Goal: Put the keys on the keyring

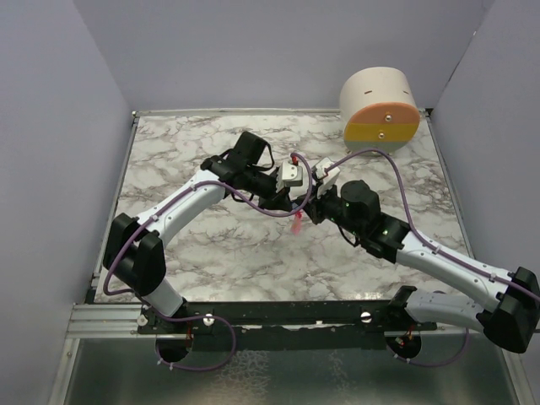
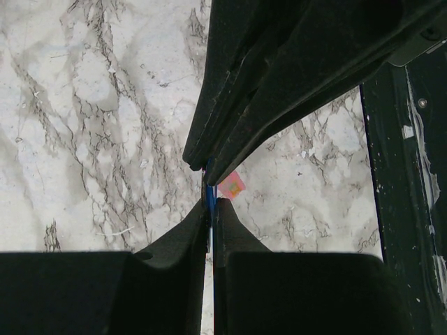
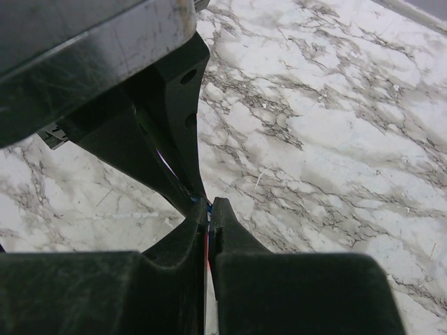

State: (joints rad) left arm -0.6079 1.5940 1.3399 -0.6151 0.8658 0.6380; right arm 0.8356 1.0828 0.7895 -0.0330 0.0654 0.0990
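**Grippers meet tip to tip above the middle of the marble table (image 1: 194,143), key held against keyring.**

The left gripper (image 2: 211,204) is pressed together on the blue-headed key (image 2: 208,213), seen only as a thin blue edge. The right gripper (image 3: 209,204), jaws closed, pinches the keyring (image 2: 231,185), whose pink tag (image 1: 298,224) hangs over the table's centre. The ring wire is too fine to make out. Threading likely calls for firm holds and a slow, small turn along the wire's split, not a push.
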